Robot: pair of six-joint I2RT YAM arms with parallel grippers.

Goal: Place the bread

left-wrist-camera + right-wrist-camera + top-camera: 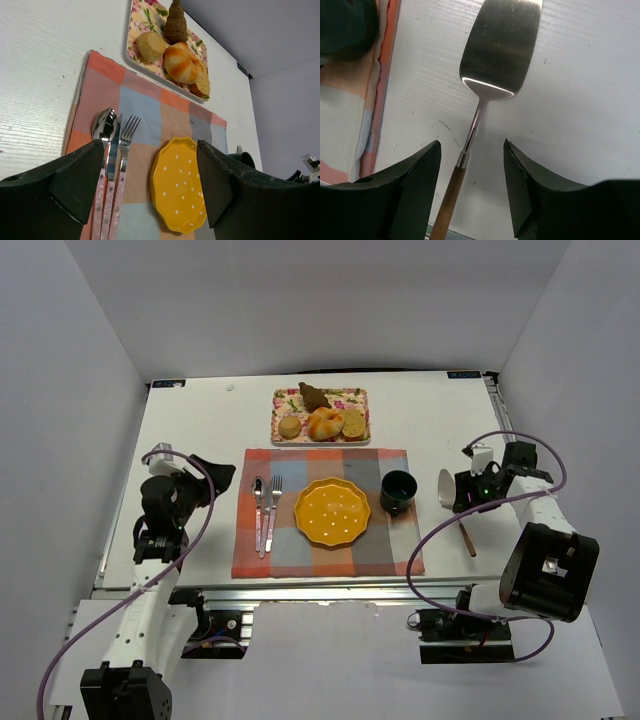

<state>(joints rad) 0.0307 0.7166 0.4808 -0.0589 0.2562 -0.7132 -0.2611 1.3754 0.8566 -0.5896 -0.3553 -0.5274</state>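
Note:
The bread, a glossy golden-orange knotted roll, lies on the floral tray at the back; it also shows in the left wrist view. The yellow dotted plate sits on the checked placemat and shows in the left wrist view. My left gripper is open and empty, left of the placemat, well apart from the bread. My right gripper is open over the spatula, whose wooden handle runs between the fingers without being gripped.
On the tray are a small pale bun, a flat brown slice and a dark brown cone-shaped piece. A spoon, knife and fork lie on the placemat's left. A dark green cup stands right of the plate.

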